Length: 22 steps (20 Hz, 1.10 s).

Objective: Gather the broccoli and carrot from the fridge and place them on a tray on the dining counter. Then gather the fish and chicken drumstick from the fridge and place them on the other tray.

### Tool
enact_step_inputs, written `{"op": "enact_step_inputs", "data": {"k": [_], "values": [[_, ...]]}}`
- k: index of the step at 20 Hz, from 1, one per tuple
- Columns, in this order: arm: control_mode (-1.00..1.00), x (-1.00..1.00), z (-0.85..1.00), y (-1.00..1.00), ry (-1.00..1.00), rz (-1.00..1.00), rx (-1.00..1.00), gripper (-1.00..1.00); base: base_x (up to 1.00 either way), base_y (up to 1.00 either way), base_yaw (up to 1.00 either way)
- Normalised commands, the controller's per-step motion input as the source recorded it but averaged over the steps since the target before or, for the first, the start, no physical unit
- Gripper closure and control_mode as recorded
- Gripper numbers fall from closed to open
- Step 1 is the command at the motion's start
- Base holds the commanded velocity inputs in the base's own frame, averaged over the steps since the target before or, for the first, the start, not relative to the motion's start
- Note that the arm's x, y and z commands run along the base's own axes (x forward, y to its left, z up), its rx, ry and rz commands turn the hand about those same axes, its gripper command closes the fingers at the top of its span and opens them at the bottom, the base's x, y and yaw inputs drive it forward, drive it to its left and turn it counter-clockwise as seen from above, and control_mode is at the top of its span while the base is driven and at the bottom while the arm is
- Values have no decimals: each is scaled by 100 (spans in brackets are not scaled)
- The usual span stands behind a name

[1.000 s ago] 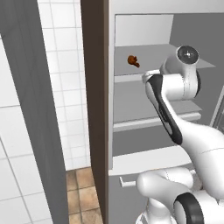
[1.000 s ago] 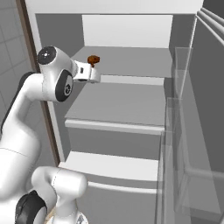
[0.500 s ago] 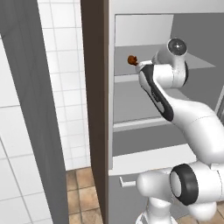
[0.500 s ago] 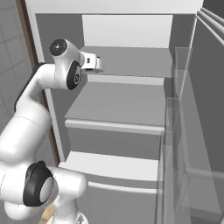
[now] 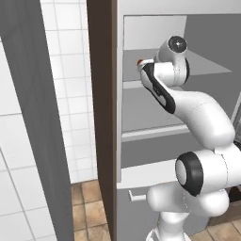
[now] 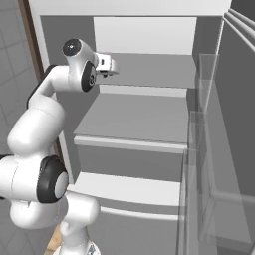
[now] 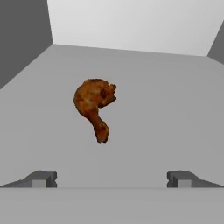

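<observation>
The white arm rises from the lower right of the left base view, bends at a dark-ringed elbow and reaches up and forward into the open fridge (image 5: 155, 113), its wrist sitting at the level of the top shelf (image 6: 149, 69) in the upper middle of the frame. In the right base view the same arm climbs from the lower left, and its hand points to the right across the upper left of the frame, over the front of that shelf. In the hand view the gripper (image 7: 111, 179) has its two dark finger tips standing far apart at the bottom of the frame, one at lower left and one at lower right, wide open with nothing between them. The chicken drumstick (image 7: 94, 107) lies on the shelf ahead of the gripper, left of centre in the hand view, apart from both tips. It is rough and reddish brown, with a rounded, lumpy meat end toward the top of the frame and a thin bone end curving down toward the gripper. The shelf is smooth, flat, plain grey, with grey side walls and a paler back wall.
</observation>
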Motion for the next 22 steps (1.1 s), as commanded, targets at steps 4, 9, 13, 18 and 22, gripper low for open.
{"op": "enact_step_inputs", "data": {"k": [4,9,13,18,22], "values": [[-100,64,-3,8,0,0,0,-100,0,0,0],[-100,54,-9,3,2,0,0,-100,0,0,0],[-100,21,-16,2,1,0,0,-100,0,0,0],[-100,15,-17,8,0,0,0,-100,0,0,0],[-100,21,-19,10,0,0,0,-100,0,0,0]]}}
